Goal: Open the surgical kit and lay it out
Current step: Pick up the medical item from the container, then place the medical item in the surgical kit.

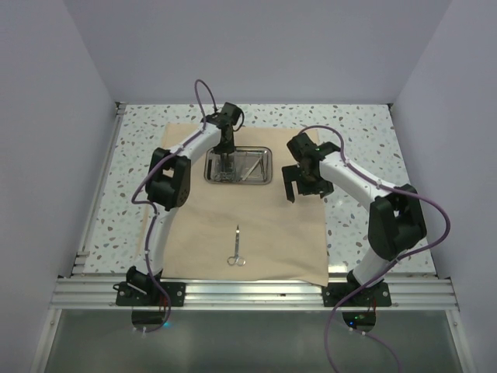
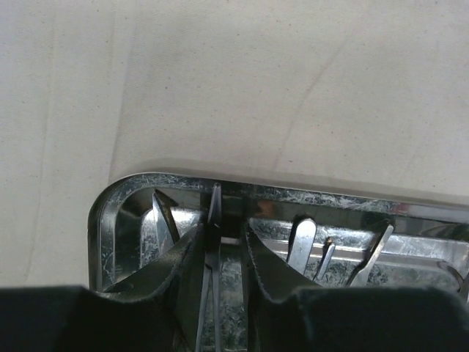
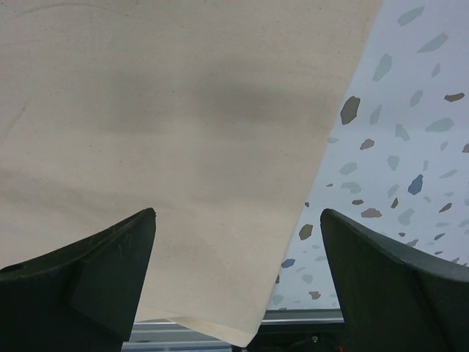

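As the cloth (image 1: 272,225) lies open with one scissors (image 1: 236,250) out, your left end effector (image 2: 222,229) is narrow around an instrument (image 2: 211,282) in the tray (image 2: 102,220), the right end effector (image 3: 238,213) wide and empty; other instruments (image 2: 302,242) wait beside it.

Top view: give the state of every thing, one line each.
Cloth: spread flat.
Tray: on cloth, holds instruments.
Scissors: closed, lying on cloth, out of tray.
Left claw: in tray, jaws apart around a thin instrument.
Right claw: open, empty, over cloth edge.

Tan cloth wrap (image 1: 264,225) spread flat, centre frame. Steel tray (image 1: 269,165) on it, upper centre, holding thin silver instruments (image 1: 250,167). Ring-handled scissors (image 1: 236,249) alone lower centre, rings toward bottom.
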You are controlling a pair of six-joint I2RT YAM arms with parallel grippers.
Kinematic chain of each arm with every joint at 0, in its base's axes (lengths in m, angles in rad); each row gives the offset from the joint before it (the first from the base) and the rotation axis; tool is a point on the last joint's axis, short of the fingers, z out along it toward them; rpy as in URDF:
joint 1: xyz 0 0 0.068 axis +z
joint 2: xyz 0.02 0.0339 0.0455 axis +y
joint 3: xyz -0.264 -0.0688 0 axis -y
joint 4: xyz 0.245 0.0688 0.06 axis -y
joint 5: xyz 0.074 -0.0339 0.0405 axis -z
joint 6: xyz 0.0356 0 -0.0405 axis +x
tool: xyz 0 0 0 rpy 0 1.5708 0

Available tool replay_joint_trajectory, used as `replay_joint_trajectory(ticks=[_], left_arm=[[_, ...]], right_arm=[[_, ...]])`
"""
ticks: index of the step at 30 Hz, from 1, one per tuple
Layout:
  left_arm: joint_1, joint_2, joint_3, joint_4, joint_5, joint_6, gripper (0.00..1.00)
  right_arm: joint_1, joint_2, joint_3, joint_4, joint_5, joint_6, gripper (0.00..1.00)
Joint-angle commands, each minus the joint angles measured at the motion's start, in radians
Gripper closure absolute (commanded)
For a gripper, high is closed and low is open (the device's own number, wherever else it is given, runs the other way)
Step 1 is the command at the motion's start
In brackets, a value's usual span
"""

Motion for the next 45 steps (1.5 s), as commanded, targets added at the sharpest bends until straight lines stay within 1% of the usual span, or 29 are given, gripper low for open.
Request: replay_joint_trajectory(ticks=[1, 4, 5, 7, 8, 11, 14, 18, 19, 22, 23, 24, 25, 26, 28, 29, 31, 32, 35, 38, 42, 44, 45], left_arm=[[-0.008, 0.065, -0.021, -0.096, -0.013, 0.011, 0.72], [-0.005, 0.067, -0.047, -0.094, -0.017, 0.005, 0.76], [-0.005, 0.068, -0.053, -0.091, -0.011, 0.002, 0.79], [-0.005, 0.068, -0.064, -0.085, -0.001, 0.003, 0.88], [-0.005, 0.068, -0.064, -0.084, 0.009, 0.005, 1.0], [-0.005, 0.048, -0.055, -0.077, 0.023, 0.012, 1.0], [-0.005, 0.013, -0.012, -0.088, 0.04, 0.026, 1.0], [-0.005, -0.031, 0.147, -0.154, 0.054, 0.04, 1.0], [-0.003, -0.044, 0.166, -0.174, 0.057, 0.043, 1.0], [-0.006, -0.126, 0.159, -0.192, 0.071, 0.029, 1.0], [-0.009, -0.186, 0.131, -0.189, 0.078, 0.013, 1.0], [-0.023, -0.221, 0.047, -0.182, 0.079, 0.002, 1.0], [-0.034, -0.26, -0.005, -0.157, 0.079, -0.021, 1.0], [-0.064, -0.339, -0.121, -0.139, 0.082, -0.029, 1.0], [-0.1, -0.41, -0.235, -0.105, 0.08, -0.07, 1.0], [-0.121, -0.474, -0.342, -0.076, 0.088, -0.084, 1.0], [-0.184, -0.528, -0.442, -0.047, 0.098, -0.121, 1.0], [-0.219, -0.571, -0.533, -0.018, 0.12, -0.162, 1.0], [-0.276, -0.627, -0.672, 0.053, 0.138, -0.222, 1.0], [-0.34, -0.625, -0.728, 0.09, 0.137, -0.262, 1.0], [-0.37, -0.585, -0.722, 0.084, 0.146, -0.284, 1.0], [-0.379, -0.569, -0.725, 0.091, 0.169, -0.299, 0.83], [-0.382, -0.564, -0.724, 0.094, 0.183, -0.301, 0.79]], right_arm=[[-0.009, -0.004, 0.028, 0.019, 0.009, -0.021, 0.01], [-0.012, -0.01, 0.017, 0.023, 0.011, -0.021, 0.02], [-0.015, -0.013, 0.013, 0.023, 0.011, -0.021, 0.02], [-0.016, -0.017, 0.01, 0.025, 0.009, -0.021, 0.02], [-0.018, -0.019, 0.008, 0.025, 0.009, -0.023, 0.02], [-0.019, -0.02, 0.013, 0.022, 0.008, -0.024, 0.02], [-0.019, -0.022, 0.017, 0.02, 0.003, -0.024, 0.02], [-0.018, -0.025, 0.022, 0.019, -0.008, -0.019, 0.01], [-0.019, -0.025, 0.024, 0.017, -0.009, -0.018, 0.01], [-0.018, -0.03, 0.028, 0.017, -0.009, -0.016, 0.01], [-0.019, -0.028, 0.031, 0.017, -0.008, -0.016, 0.02], [-0.019, -0.028, 0.033, 0.019, -0.005, -0.016, 0.02], [-0.019, -0.028, 0.036, 0.019, -0.005, -0.018, 0.02], [-0.018, -0.027, 0.039, 0.017, -0.002, -0.016, 0.02], [-0.018, -0.019, 0.042, 0.017, -0.003, -0.015, 0.02], [-0.019, -0.017, 0.048, 0.016, 0.0, -0.015, 0.02], [-0.019, -0.016, 0.053, 0.009, 0.0, -0.012, 0.02], [-0.019, -0.016, 0.056, 0.009, 0.002, -0.012, 0.02], [-0.019, -0.02, 0.05, 0.006, -0.005, -0.012, 0.02], [-0.019, -0.023, 0.039, 0.003, -0.006, -0.013, 0.02], [-0.019, -0.036, 0.027, -0.001, 0.008, -0.016, 0.02], [-0.018, -0.042, 0.017, -0.001, 0.009, -0.015, 0.02], [-0.018, -0.048, 0.014, -0.001, 0.012, -0.013, 0.02]])
